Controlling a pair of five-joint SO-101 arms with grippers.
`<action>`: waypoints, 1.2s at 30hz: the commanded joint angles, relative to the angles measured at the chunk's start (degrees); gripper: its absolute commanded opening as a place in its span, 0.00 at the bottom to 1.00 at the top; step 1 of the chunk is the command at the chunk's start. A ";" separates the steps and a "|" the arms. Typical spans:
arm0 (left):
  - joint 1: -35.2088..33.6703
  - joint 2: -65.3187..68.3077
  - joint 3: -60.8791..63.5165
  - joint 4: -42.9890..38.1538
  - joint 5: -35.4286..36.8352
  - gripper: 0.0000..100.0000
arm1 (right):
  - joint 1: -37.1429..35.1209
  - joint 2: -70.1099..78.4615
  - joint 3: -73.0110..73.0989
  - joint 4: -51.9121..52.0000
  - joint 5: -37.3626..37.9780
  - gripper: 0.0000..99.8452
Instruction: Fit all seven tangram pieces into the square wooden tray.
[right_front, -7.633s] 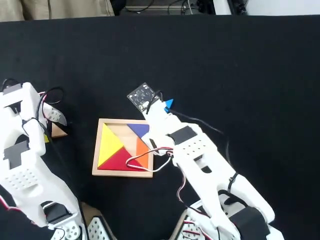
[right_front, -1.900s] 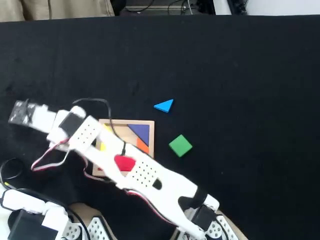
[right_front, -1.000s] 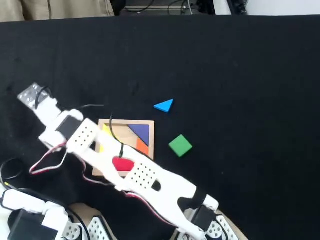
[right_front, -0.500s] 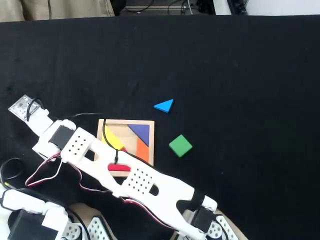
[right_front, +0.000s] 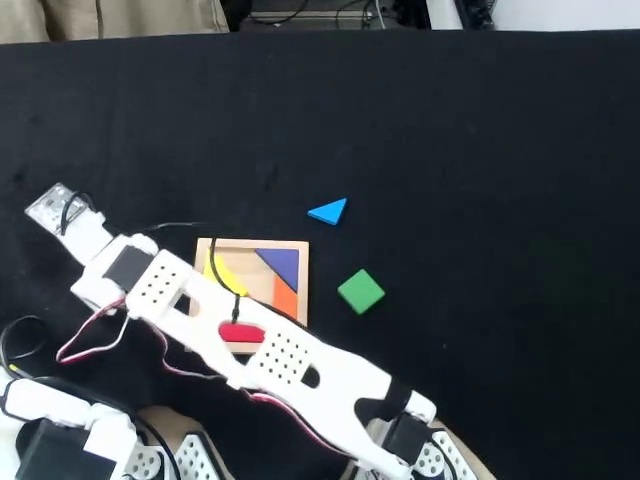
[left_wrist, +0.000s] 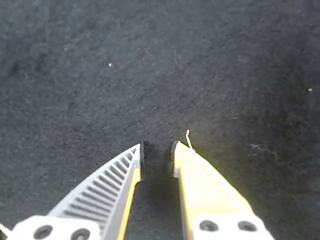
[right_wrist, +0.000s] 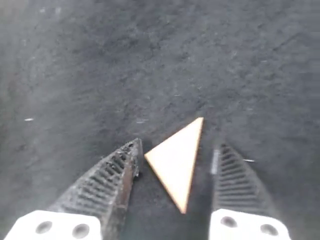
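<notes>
Between 2 open right fingers (right_wrist: 115, 175) lies 1 pale triangle (right_wrist: 177, 160); 2 empty left fingers (left_wrist: 200, 180) stand barely apart.

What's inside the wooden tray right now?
Visible in the wooden tray: a yellow piece, a purple piece, an orange piece and a red piece. The right arm crosses over its near-left part, so whatever lies there is hidden.
</notes>
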 joint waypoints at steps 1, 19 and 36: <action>0.84 -0.09 0.40 -0.26 -0.18 0.12 | -0.09 -3.30 -0.04 0.18 -0.44 0.17; 0.84 -0.09 0.40 -0.26 -0.18 0.12 | 1.93 -3.65 -6.11 7.74 -0.44 0.17; 0.92 -0.09 0.40 -0.26 -0.18 0.12 | -0.18 0.31 -15.87 8.70 6.59 0.17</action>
